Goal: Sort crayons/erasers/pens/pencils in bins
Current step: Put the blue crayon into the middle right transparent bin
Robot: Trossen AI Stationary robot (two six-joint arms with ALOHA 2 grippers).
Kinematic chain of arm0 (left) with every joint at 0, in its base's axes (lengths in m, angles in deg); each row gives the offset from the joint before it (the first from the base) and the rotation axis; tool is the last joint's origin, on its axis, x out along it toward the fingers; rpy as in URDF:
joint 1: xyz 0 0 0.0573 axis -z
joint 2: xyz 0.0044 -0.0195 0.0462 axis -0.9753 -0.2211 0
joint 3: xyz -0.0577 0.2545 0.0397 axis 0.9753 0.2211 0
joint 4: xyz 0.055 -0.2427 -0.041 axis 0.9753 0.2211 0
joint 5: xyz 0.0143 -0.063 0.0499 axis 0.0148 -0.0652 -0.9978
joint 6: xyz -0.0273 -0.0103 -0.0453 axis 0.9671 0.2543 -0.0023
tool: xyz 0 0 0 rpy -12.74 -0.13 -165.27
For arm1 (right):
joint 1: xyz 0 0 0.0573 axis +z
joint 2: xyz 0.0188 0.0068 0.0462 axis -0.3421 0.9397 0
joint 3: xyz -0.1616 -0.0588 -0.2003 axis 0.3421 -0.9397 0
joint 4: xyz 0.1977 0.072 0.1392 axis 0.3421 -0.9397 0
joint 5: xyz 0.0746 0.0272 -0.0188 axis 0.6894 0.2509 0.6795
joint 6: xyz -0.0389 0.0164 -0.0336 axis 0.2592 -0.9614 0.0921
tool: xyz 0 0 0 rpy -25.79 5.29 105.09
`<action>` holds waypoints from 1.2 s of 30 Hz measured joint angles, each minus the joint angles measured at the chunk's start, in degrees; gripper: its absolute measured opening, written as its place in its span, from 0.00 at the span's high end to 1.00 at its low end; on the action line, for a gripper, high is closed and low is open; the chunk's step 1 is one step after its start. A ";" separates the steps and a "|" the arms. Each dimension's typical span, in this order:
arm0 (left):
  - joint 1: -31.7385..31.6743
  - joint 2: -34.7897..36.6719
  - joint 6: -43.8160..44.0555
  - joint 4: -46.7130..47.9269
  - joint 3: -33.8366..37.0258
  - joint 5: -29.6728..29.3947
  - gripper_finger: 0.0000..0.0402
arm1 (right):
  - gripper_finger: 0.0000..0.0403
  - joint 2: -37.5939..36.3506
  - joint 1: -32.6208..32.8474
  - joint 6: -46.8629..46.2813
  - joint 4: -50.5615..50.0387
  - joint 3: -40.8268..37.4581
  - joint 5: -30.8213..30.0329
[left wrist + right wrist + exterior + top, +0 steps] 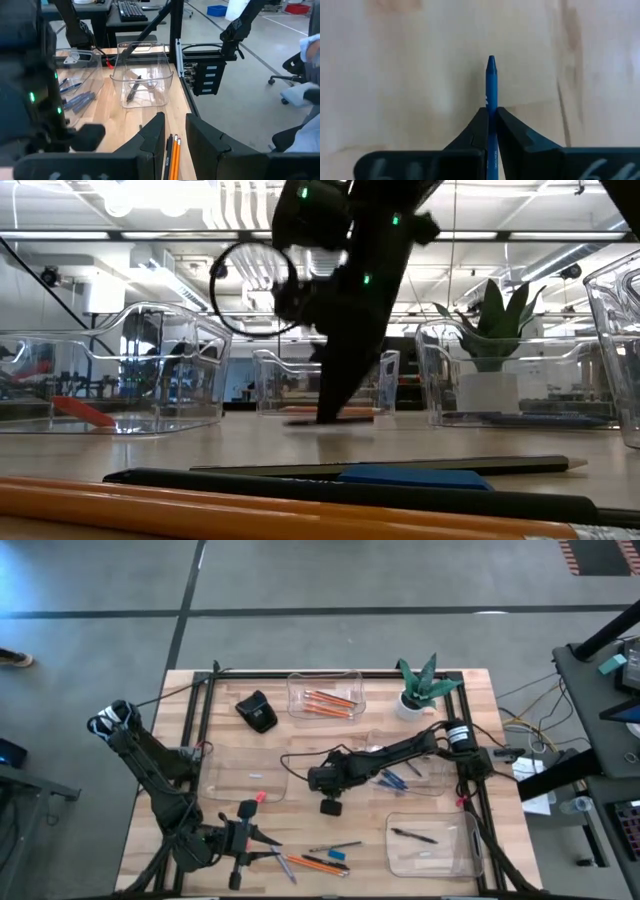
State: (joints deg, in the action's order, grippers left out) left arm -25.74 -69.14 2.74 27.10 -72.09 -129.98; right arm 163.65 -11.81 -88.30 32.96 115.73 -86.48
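My right gripper (330, 802) stands at the table's middle, pointing down, shut on a blue crayon (491, 80). In the low view its fingers (340, 405) reach down to the tabletop. My left gripper (272, 856) is open and lies level near the front edge. Its fingers (152, 137) are held well above the table, left of the ends of two orange pencils (173, 155), which lie flat on the table. A black pen (335, 847) and a blue piece (337, 856) lie beside the pencils (320, 864). A pink eraser (260, 797) lies left of centre. My right gripper pinches the blue crayon's shaft (491, 107) between its two fingers. The crayon lies along the fingers, and its pointed end (491, 61) sticks out past the fingertips toward the table. The fingers come from above, pointing down. Whether the point touches the wood cannot be told.
Four clear bins stand on the table: a far one with pencils (325, 695), a left one (245, 775), a right one with blue crayons (410, 775) and a near right one with a pen (430, 845). A black lump (258, 710) and a potted plant (420, 690) stand at the back.
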 joint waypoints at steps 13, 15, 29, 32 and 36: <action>0.04 -0.28 2.86 1.34 -0.01 0.29 0.85 | 0.97 -18.42 0.51 -1.94 -6.69 -4.20 -12.24; 0.07 -0.41 3.01 1.70 -0.01 0.26 0.85 | 0.97 -21.59 0.86 -3.59 -6.71 -6.07 -13.41; 0.00 -0.72 2.76 2.39 0.00 0.25 0.85 | 0.97 -38.98 5.51 -26.59 -15.51 -25.20 -14.45; -0.10 -0.72 2.38 2.39 0.00 0.22 0.85 | 0.97 -41.61 6.46 -29.11 -14.99 -28.67 -14.46; -0.13 -0.72 2.43 2.38 0.00 0.20 0.85 | 0.97 -44.90 6.55 -32.19 -15.36 -33.17 -14.65</action>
State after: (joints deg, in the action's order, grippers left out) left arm -25.87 -69.86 5.18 29.47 -72.09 -129.77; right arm 118.75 -5.26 -120.49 17.59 82.56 -101.14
